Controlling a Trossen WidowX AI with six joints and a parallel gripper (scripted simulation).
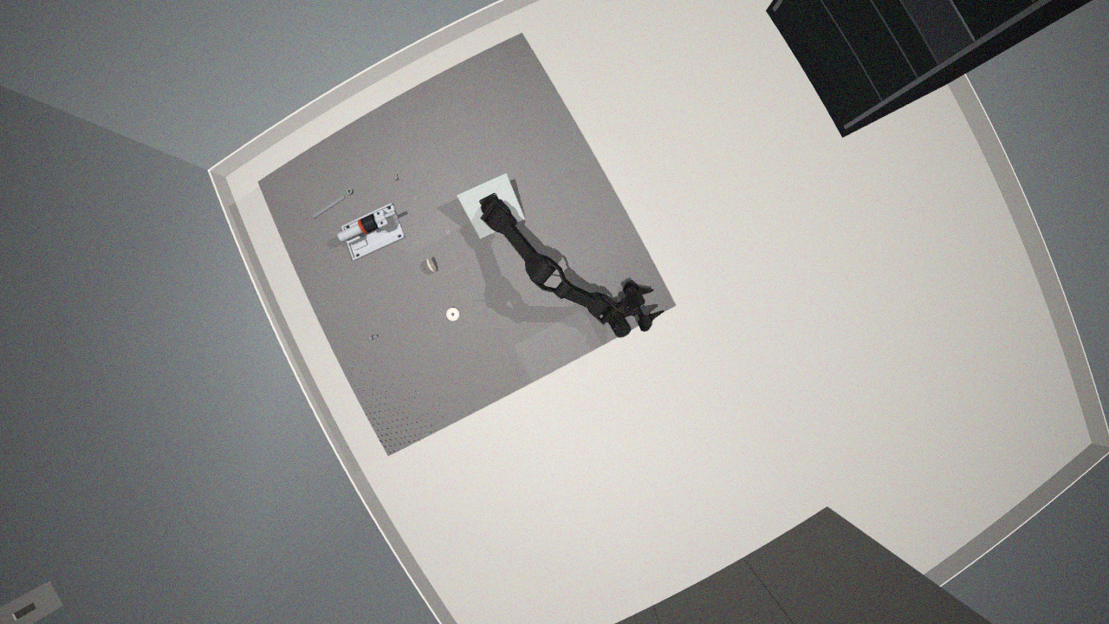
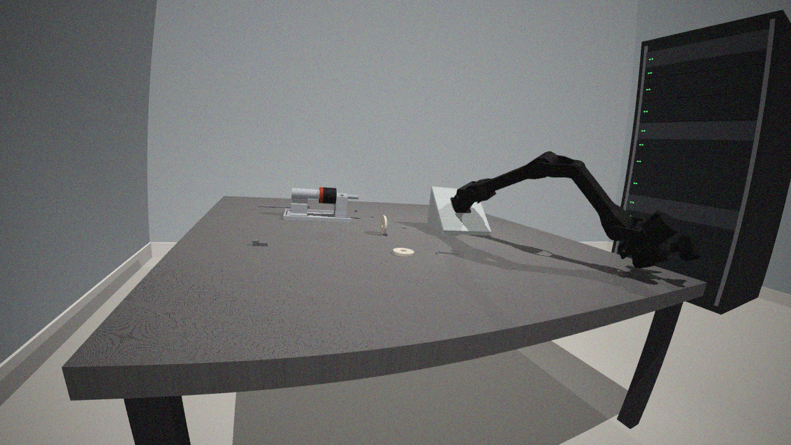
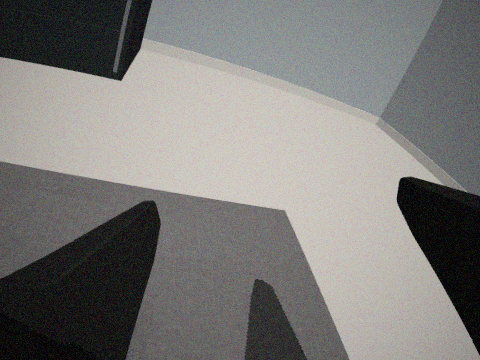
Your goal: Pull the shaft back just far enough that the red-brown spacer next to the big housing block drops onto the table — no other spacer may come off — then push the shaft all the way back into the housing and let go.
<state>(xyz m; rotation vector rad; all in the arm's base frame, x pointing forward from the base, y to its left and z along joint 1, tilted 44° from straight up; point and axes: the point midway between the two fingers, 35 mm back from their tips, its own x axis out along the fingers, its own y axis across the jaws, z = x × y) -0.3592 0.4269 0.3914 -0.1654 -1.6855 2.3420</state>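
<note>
1. Rack, tall and black, stands beyond the table; dark units fill it in stacked rows, and small green lights run down one side in the exterior view.
2. On the table, a pale base plate carries a pale cylinder, a red-orange band, a black section and an upright block, lined up in that order.
3. A thin grey shaft end sticks out past the block. How the spacers sit inside is too small to tell.
4. The gripper is spread wide with nothing between its fingers, above the table's near right corner, well apart from the assembly.
5. One cream disc lies flat; another disc stands on edge nearby.
</note>
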